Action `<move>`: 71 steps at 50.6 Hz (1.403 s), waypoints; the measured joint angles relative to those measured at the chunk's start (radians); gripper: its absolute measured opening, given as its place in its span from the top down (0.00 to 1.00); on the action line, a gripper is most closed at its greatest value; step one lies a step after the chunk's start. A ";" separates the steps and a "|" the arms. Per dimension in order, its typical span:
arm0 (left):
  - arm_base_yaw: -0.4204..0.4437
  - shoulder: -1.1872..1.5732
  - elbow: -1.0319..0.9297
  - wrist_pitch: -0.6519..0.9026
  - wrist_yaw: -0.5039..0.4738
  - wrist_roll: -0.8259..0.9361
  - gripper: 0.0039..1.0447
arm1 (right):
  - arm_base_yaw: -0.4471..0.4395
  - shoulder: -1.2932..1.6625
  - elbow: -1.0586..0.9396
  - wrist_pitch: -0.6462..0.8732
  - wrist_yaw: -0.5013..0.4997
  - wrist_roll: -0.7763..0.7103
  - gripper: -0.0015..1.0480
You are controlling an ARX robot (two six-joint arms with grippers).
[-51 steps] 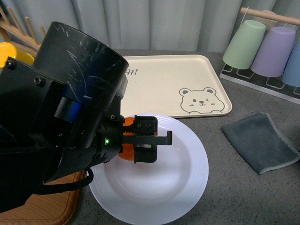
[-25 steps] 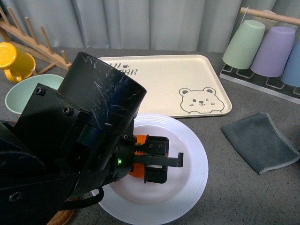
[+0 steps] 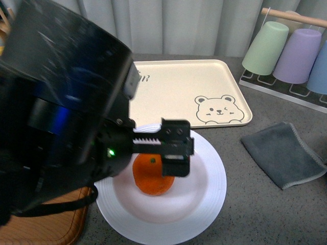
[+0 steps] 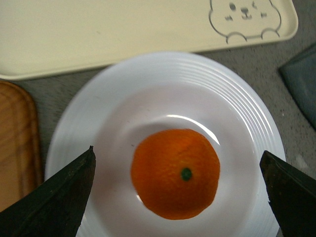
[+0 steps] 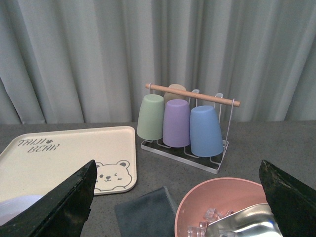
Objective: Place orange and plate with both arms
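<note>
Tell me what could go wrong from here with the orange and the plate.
1. The small round bright-orange mandarin lies loose in the glossy white deep plate; tilting or jolting the plate could roll it out.
2. The left gripper hangs open with its fingers either side of the mandarin; a low sideways move might knock it.
3. The plate's rim sits close to the beige bear tray; sliding the plate may catch there.

Soft, even light falls from above in all three views. In the front view the left arm (image 3: 56, 102) is smeared by motion blur. A thin arc of glare lies on the plate (image 4: 163, 84) just beside the orange (image 4: 175, 173). The right wrist view is sharp, with the curtain (image 5: 98, 49) evenly lit.
</note>
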 joint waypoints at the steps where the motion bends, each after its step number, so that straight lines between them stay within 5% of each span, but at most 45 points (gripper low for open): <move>1: 0.006 -0.011 -0.005 -0.003 -0.003 0.000 0.06 | 0.000 0.000 0.000 0.000 0.000 0.000 0.09; 16: 0.166 -0.338 -0.190 -0.032 -0.113 0.010 0.06 | 0.000 0.000 0.000 0.000 0.000 0.000 0.09; 27: 0.189 -0.426 -0.238 -0.031 -0.129 0.026 0.06 | 0.000 0.000 0.000 0.000 0.000 0.000 0.09; 33: 0.220 -0.312 -0.409 0.530 -0.161 0.233 0.26 | 0.000 0.000 0.000 0.000 -0.001 0.000 0.09; 38: 0.272 -0.384 -0.487 0.762 -0.126 0.344 0.43 | 0.000 0.001 0.000 0.000 0.001 0.000 0.09; 50: 0.393 -0.766 -0.565 0.496 -0.012 0.401 0.97 | 0.000 0.000 0.000 0.000 0.000 0.000 0.09; 66: 0.468 -1.025 -0.608 0.285 0.061 0.412 0.96 | 0.000 0.000 0.000 0.000 0.000 0.000 0.09; 71: 0.552 -1.119 -0.608 0.201 0.151 0.413 0.96 | 0.000 0.000 0.000 0.000 0.000 0.000 0.09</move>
